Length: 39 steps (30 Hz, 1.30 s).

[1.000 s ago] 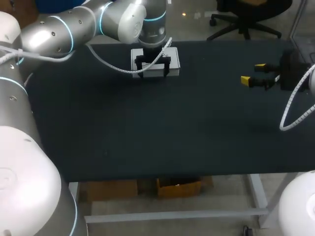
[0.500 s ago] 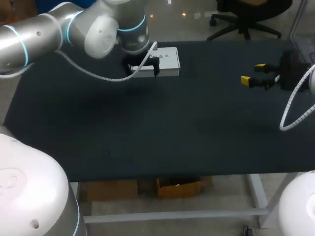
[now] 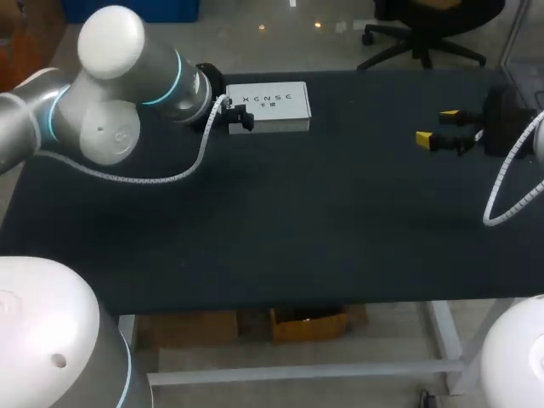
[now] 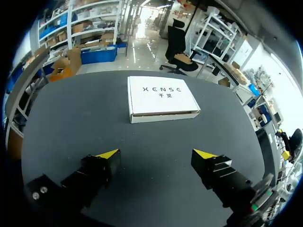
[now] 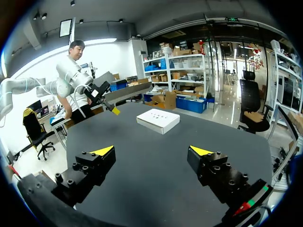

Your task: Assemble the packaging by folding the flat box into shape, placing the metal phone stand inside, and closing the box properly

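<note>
Left gripper (image 4: 158, 153) open, holding nothing; closed white box (image 4: 161, 99) lies flat just ahead, apart from it, near worktop (image 3: 297, 221) far edge. Broad worktop stretch between box and right gripper (image 3: 438, 129), open, near right edge.

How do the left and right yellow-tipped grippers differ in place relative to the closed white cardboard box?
The left gripper hangs close to the closed white cardboard box, at its left end; the right gripper sits far off, near the black table's right edge. In the head view the right gripper's yellow tips show; the left gripper's do not. Both are open, empty and touch nothing.
</note>
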### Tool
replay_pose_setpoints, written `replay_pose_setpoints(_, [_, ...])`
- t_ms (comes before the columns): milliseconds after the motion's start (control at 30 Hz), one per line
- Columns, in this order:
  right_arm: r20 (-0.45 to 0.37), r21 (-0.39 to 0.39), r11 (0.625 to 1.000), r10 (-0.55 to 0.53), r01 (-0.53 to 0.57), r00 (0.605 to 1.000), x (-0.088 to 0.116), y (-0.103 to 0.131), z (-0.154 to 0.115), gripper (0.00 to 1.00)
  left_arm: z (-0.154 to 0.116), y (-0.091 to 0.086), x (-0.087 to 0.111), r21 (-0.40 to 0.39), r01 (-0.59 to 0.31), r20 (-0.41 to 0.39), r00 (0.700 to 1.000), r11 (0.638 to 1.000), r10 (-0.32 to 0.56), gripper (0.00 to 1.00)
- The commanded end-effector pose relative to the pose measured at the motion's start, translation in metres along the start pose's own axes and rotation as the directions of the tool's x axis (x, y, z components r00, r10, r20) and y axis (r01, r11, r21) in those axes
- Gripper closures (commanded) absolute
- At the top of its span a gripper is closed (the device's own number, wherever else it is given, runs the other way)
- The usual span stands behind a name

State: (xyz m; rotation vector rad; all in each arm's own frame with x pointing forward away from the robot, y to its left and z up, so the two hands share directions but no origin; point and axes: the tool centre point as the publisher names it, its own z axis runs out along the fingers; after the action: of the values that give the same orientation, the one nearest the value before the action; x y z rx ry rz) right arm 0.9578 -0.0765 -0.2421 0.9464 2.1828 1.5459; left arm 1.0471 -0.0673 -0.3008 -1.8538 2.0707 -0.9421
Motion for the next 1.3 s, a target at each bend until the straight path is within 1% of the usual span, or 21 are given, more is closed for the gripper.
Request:
replay_pose_setpoints(33, [-0.004,-0.006,1.0,-0.001,0.001,1.0,-0.001,-0.001,-0.001,0.0,-0.006,0.006,-0.009,0.138,0.006,-0.188,0.982,0.99,0.02,0.0])
replay_pose_setpoints(100, [-0.004,-0.006,1.0,-0.001,0.001,1.0,-0.001,-0.001,-0.001,0.0,-0.007,0.006,-0.011,0.135,0.007,-0.222,0.975,0.991,0.024,0.0])
replay_pose_setpoints(167, [-0.004,-0.006,1.0,-0.001,0.001,1.0,-0.001,-0.001,-0.001,0.0,-0.008,0.004,-0.014,0.125,0.008,-0.233,0.972,0.992,0.021,0.0])
replay_pose_setpoints(233, [-0.004,-0.006,1.0,-0.001,0.001,1.0,-0.001,-0.001,-0.001,0.0,-0.01,0.0,-0.015,0.108,0.008,-0.25,0.968,0.994,0.02,0.0])
replay_pose_setpoints(400, [-0.004,-0.006,1.0,-0.001,0.001,1.0,-0.001,-0.001,-0.001,0.0,-0.021,-0.009,-0.015,0.049,0.019,-0.333,0.943,0.999,-0.002,0.0])
replay_pose_setpoints(467, [-0.004,-0.006,1.0,-0.001,0.001,1.0,-0.001,-0.001,-0.001,0.0,-0.025,-0.012,-0.016,0.04,0.012,-0.347,0.938,0.999,0.002,0.0])
replay_pose_setpoints(500, [-0.004,-0.006,1.0,-0.001,0.001,1.0,-0.001,-0.001,-0.001,0.0,-0.027,-0.012,-0.015,0.043,-0.013,-0.364,0.931,0.999,0.028,0.0])
replay_pose_setpoints(600, [-0.004,-0.006,1.0,-0.001,0.001,1.0,-0.001,-0.001,-0.001,0.0,-0.033,-0.012,-0.015,0.026,-0.05,-0.421,0.905,0.998,0.056,0.0])
replay_pose_setpoints(633, [-0.004,-0.006,1.0,-0.001,0.001,1.0,-0.001,-0.001,-0.001,0.0,-0.034,-0.012,-0.015,0.024,-0.047,-0.422,0.905,0.999,0.053,0.0])
replay_pose_setpoints(667, [-0.004,-0.006,1.0,-0.001,0.001,1.0,-0.001,-0.001,-0.001,0.0,-0.035,-0.01,-0.015,0.022,-0.056,-0.443,0.894,0.998,0.06,0.0])
replay_pose_setpoints(700, [-0.004,-0.006,1.0,-0.001,0.001,1.0,-0.001,-0.001,-0.001,0.0,-0.036,-0.009,-0.015,0.026,-0.062,-0.449,0.891,0.998,0.067,0.0])
replay_pose_setpoints(800, [-0.004,-0.006,1.0,-0.001,0.001,1.0,-0.001,-0.001,-0.001,0.0,-0.039,0.0,-0.013,0.05,-0.123,-0.479,0.868,0.991,0.132,0.0])
replay_pose_setpoints(867, [-0.004,-0.006,1.0,-0.001,0.001,1.0,-0.001,-0.001,-0.001,0.0,-0.04,0.007,-0.013,0.078,-0.167,-0.509,0.841,0.983,0.184,0.0])
replay_pose_setpoints(900, [-0.004,-0.006,1.0,-0.001,0.001,1.0,-0.001,-0.001,-0.001,0.0,-0.04,0.009,-0.013,0.088,-0.168,-0.51,0.839,0.982,0.189,0.0])
replay_pose_setpoints(933, [-0.004,-0.006,1.0,-0.001,0.001,1.0,-0.001,-0.001,-0.001,0.0,-0.041,0.011,-0.014,0.114,-0.19,-0.514,0.828,0.975,0.222,0.0])
replay_pose_setpoints(967, [-0.004,-0.006,1.0,-0.001,0.001,1.0,-0.001,-0.001,-0.001,0.0,-0.041,0.012,-0.015,0.129,-0.201,-0.513,0.824,0.971,0.239,0.0])
replay_pose_setpoints(1000, [-0.004,-0.006,1.0,-0.001,0.001,1.0,-0.001,-0.001,-0.001,0.0,-0.041,0.013,-0.015,0.134,-0.208,-0.508,0.825,0.969,0.248,0.0])
replay_pose_setpoints(1033, [-0.004,-0.006,1.0,-0.001,0.001,1.0,-0.001,-0.001,-0.001,0.0,-0.041,0.015,-0.013,0.156,-0.237,-0.496,0.821,0.959,0.283,0.0])
replay_pose_setpoints(1067, [-0.004,-0.006,1.0,-0.001,0.001,1.0,-0.001,-0.001,-0.001,0.0,-0.042,0.015,-0.013,0.158,-0.251,-0.483,0.824,0.955,0.296,0.0])
replay_pose_setpoints(1100, [-0.004,-0.006,1.0,-0.001,0.001,1.0,-0.001,-0.001,-0.001,0.0,-0.043,0.016,-0.01,0.152,-0.26,-0.454,0.839,0.954,0.301,0.0])
replay_pose_setpoints(1300, [-0.004,-0.006,1.0,-0.001,0.001,1.0,-0.001,-0.001,-0.001,0.0,-0.043,0.016,-0.01,0.152,-0.26,-0.454,0.839,0.954,0.301,0.0])
